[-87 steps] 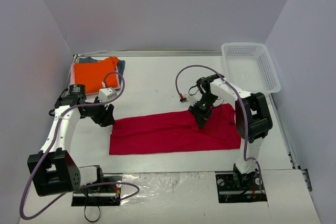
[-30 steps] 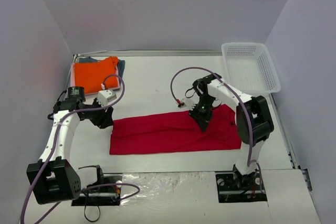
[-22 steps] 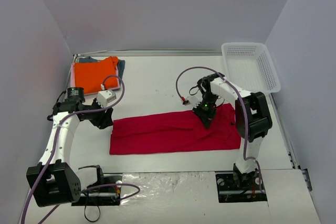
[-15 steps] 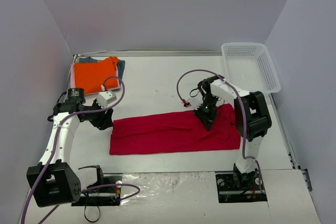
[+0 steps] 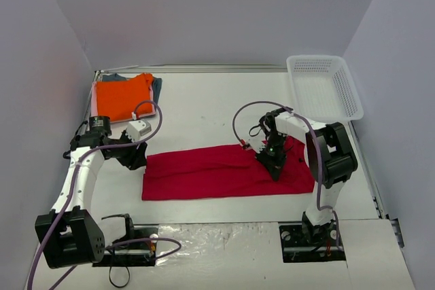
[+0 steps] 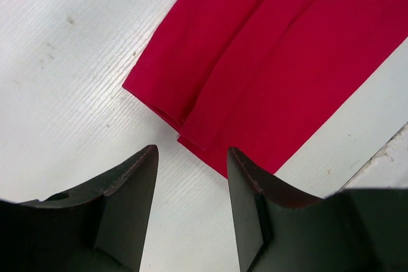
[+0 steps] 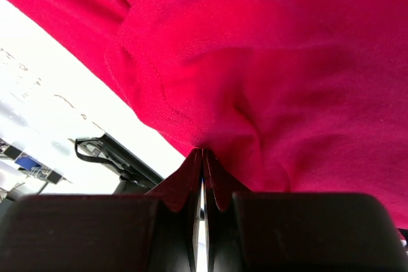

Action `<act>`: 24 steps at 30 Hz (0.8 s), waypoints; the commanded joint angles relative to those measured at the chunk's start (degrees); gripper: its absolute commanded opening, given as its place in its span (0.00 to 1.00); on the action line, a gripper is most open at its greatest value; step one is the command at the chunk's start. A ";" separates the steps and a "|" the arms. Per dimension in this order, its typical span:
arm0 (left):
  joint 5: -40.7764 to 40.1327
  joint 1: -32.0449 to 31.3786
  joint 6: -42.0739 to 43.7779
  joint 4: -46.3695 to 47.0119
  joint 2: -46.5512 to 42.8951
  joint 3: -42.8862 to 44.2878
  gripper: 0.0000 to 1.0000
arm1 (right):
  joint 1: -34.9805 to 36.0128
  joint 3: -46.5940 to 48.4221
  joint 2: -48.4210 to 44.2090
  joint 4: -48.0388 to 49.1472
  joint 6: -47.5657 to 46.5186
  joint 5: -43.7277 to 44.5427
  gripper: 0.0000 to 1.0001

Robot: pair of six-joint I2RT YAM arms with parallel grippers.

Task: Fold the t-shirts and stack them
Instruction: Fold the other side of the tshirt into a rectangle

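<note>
Evidently a fold is in hand. The large crimson-red cloth t-shirt (image 5: 204, 174) lies as a long band across the middle of the white table (image 5: 204, 110), left to right, already doubled lengthwise. The right gripper (image 7: 203, 156) is down on its right part with the pincer closed and empty, its tips pressing on the red cloth. That press probably serves to smooth this end.

The left gripper (image 6: 191, 153) hovers at the band's left end, just off the layered corner. Its pincer is open and holds nothing, most likely placed to pin or take that end.

At the far left lies the bright orange folded t-shirt (image 5: 122, 96), with a grey-blue one (image 5: 157, 85) showing beneath it; this looks like the stack the red shirt should join. The white plastic mesh basket (image 5: 325, 86) sits at the far right, well apart.

No brand, label or writing can be read anywhere.
</note>
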 commanded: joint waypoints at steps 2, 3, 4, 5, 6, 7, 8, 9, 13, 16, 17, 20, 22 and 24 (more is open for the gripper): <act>0.12 0.45 0.88 0.73 -2.19 -0.40 0.46 | 0.43 0.86 -1.30 -2.14 1.50 1.33 0.00; 0.29 0.45 0.96 0.73 -2.54 -0.48 0.46 | 0.69 1.99 -1.21 -2.32 1.77 1.33 0.00; 0.38 0.45 1.14 0.73 -2.63 -0.40 0.46 | 0.95 2.79 -1.29 -2.58 1.86 1.24 0.00; 0.47 0.36 1.40 0.46 -2.72 -0.05 0.46 | 1.13 3.67 -1.12 -3.02 1.86 0.81 0.00; 0.47 0.27 1.67 0.29 -2.63 0.39 0.47 | 1.31 4.72 -1.21 -3.46 1.77 0.45 0.00; 0.90 0.27 2.28 0.03 -2.46 0.83 0.47 | 1.39 6.99 -1.21 -4.16 1.77 -0.07 0.00; 1.26 0.10 2.63 -0.76 -2.19 1.27 0.47 | 1.39 8.32 -1.47 -4.42 1.86 -1.21 0.00; 1.87 0.01 4.03 -1.55 -1.49 2.49 0.47 | 1.39 9.64 -1.64 -4.95 1.77 -2.18 0.00; 2.93 -1.57 5.45 -4.02 1.23 5.58 0.47 | 1.48 15.18 -1.82 -4.96 1.86 -6.13 0.00; 3.20 -2.97 6.76 -4.64 3.87 6.63 0.47 | 1.48 17.73 -0.95 -4.17 2.38 -7.46 0.00; 2.50 -3.50 7.03 -4.64 4.74 6.89 0.47 | 1.48 18.17 -0.16 -3.90 2.56 -7.63 0.00; 1.44 -5.35 8.08 -5.16 9.05 7.95 0.48 | 1.48 17.74 1.33 -3.11 2.65 -7.55 0.00; 1.61 -6.40 10.10 -6.39 13.17 8.74 0.47 | 1.48 17.21 1.96 -2.76 2.47 -7.02 0.00; 2.49 -6.76 11.68 -8.93 17.48 10.15 0.48 | 1.39 15.99 2.22 -2.23 2.38 -6.67 0.00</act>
